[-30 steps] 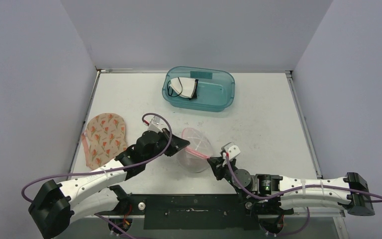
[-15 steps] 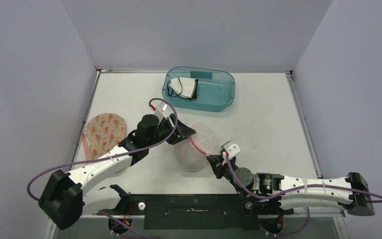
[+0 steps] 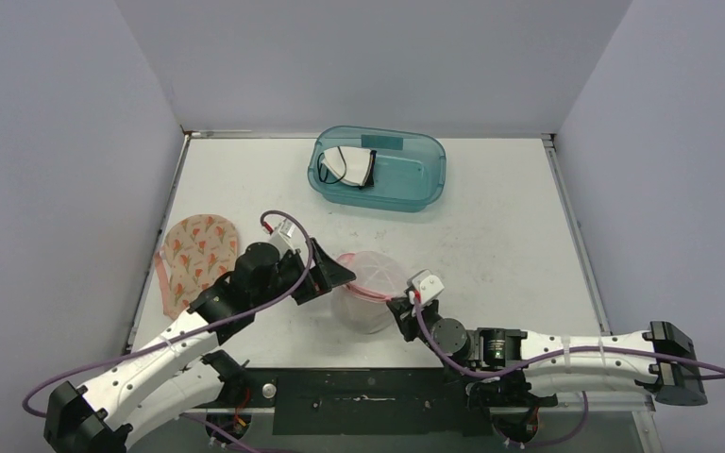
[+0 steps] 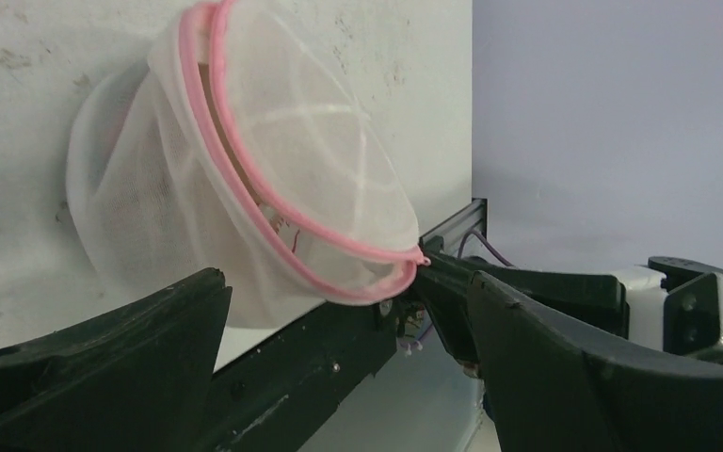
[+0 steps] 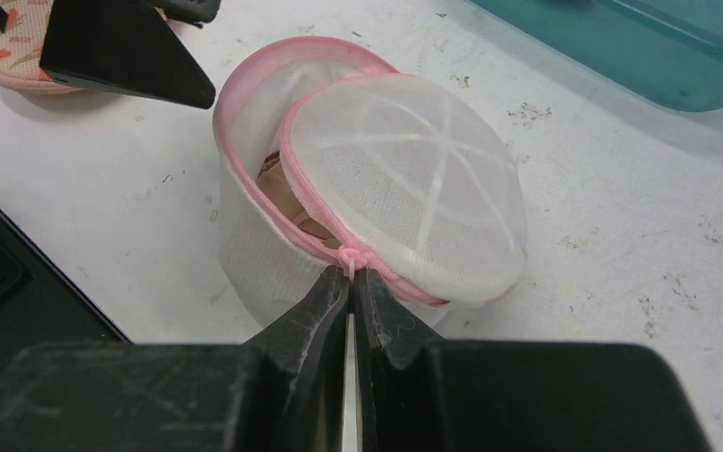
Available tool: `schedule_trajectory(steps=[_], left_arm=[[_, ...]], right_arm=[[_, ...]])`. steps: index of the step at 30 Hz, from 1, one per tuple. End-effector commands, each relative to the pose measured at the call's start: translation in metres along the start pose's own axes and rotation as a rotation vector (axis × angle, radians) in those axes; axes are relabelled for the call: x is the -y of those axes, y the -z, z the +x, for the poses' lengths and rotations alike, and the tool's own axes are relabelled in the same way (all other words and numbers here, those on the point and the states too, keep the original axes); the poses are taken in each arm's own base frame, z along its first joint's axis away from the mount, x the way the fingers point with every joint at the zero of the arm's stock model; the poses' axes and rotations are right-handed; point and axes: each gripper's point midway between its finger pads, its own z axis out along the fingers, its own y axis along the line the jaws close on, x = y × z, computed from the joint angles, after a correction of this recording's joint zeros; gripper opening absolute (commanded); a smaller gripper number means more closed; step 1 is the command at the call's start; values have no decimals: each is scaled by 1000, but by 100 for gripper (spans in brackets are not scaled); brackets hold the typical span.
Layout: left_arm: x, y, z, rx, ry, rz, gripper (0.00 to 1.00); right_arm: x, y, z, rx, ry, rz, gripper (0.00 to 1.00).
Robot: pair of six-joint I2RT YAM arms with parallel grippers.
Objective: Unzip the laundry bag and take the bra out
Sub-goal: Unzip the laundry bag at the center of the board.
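While the right jaws are pressed together on the pink zip edge of the laundry bag (image 3: pixel 368 288), pinching it at the little pink tab (image 5: pixel 351 254) on the side nearest the arms, the left jaws are spread wide and gripping nothing. They sit just beside the bag on its left. From the left wrist camera the bag (image 4: pixel 273 188) shows ahead in the gap between the two fingers, and I can't tell if either finger actually touches the mesh.

The bag itself is a round white mesh pod with pink trim, sitting on the surface near the front, between the two arms. Its zip looks partly undone: the domed flap (image 5: pixel 405 179) stands a bit apart from the body, and you can see peach fabric, the bra (image 5: pixel 287 193), tucked inside the opening.

Other stuff: a floral padded piece (image 3: pixel 198 260) lies flat near the left edge, and a teal bin (image 3: pixel 406 193) sits further back with a white and black garment (image 3: pixel 349 165) in it.
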Motion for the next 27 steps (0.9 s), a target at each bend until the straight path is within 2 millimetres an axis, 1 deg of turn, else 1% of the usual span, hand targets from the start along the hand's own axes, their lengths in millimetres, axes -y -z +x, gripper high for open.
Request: schedule_trajectory(steps=[1, 5, 8, 11, 14, 17, 19, 24, 27], left_arm=[[14, 7, 17, -32, 36, 29, 96], [42, -1, 28, -37, 30, 70, 96], [46, -15, 30, -38, 54, 84, 96], [56, -27, 25, -17, 85, 131, 96], [62, -37, 22, -23, 88, 130, 97], [63, -45, 19, -20, 86, 115, 100], [58, -50, 17, -14, 90, 98, 90], [45, -61, 18, -16, 107, 83, 71], [39, -66, 20, -19, 113, 76, 55]], right_arm=[[-15, -4, -23, 55, -32, -36, 5], [-17, -6, -23, 50, -26, -40, 5], [-19, -6, -23, 49, -25, -46, 5], [-20, -6, -21, 44, -25, -51, 5], [-19, -6, -17, 36, -26, -52, 5], [-18, -4, -15, 36, -26, -50, 5], [-17, -4, -14, 37, -28, -53, 5], [-18, -2, -11, 36, -28, -64, 5], [-18, -1, -12, 40, -27, -69, 5]])
